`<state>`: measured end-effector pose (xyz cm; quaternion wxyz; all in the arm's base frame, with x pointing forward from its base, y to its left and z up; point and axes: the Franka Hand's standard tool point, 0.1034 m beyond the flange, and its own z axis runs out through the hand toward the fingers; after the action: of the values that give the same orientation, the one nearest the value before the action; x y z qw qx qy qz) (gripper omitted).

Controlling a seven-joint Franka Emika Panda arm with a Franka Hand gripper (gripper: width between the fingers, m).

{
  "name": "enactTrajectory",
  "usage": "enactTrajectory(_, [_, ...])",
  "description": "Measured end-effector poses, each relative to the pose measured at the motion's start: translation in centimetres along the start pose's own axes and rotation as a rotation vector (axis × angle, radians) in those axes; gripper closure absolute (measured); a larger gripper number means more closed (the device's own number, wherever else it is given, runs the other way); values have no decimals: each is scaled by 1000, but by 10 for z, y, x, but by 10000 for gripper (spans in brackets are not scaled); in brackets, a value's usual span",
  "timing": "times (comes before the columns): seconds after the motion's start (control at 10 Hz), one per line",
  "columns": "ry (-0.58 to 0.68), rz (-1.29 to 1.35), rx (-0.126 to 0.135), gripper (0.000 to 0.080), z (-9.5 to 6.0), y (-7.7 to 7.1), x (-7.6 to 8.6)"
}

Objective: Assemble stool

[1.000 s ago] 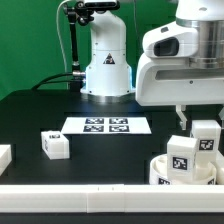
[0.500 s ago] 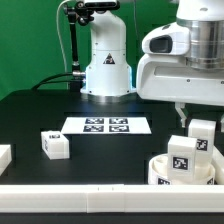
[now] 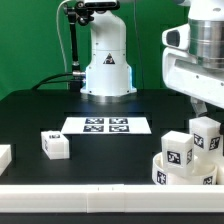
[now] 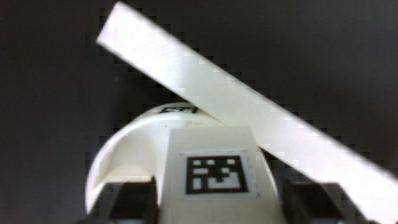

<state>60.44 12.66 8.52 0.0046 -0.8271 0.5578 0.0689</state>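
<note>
The stool's round white seat lies at the exterior view's lower right, by the front bar. Two tagged white legs stand on it: one nearer the middle, one further right and slightly tilted. My gripper comes down onto the right-hand one. In the wrist view that leg fills the space between my two dark fingers, its tag facing the camera, with the seat's curved rim behind it. The gripper is shut on this leg.
A loose tagged leg lies on its side on the black table at the left, and another white piece shows at the left edge. The marker board lies mid-table before the robot base. A plain white bar runs along the front.
The wrist has swung toward the exterior view's right, showing more of the green backdrop. The gripped leg and its neighbour have now turned together with the seat.
</note>
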Motion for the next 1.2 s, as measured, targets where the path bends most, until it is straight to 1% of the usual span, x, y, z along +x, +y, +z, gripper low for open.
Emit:
enactTrajectory(0.1, [6, 104, 18, 463, 0, -1, 0])
enactTrajectory(0.2, [11, 194, 28, 463, 0, -1, 0])
enactTrajectory(0.6, [-2, 372, 33, 463, 0, -2, -1])
enactTrajectory(0.8, [-22, 560, 40, 462, 0, -4, -2])
enactTrajectory(0.9, [-22, 660, 75, 462, 1, -4, -2])
enactTrajectory(1.1, [-25, 719, 161, 462, 3, -5, -8])
enactTrajectory(1.2, [-26, 722, 185, 462, 3, -6, -11])
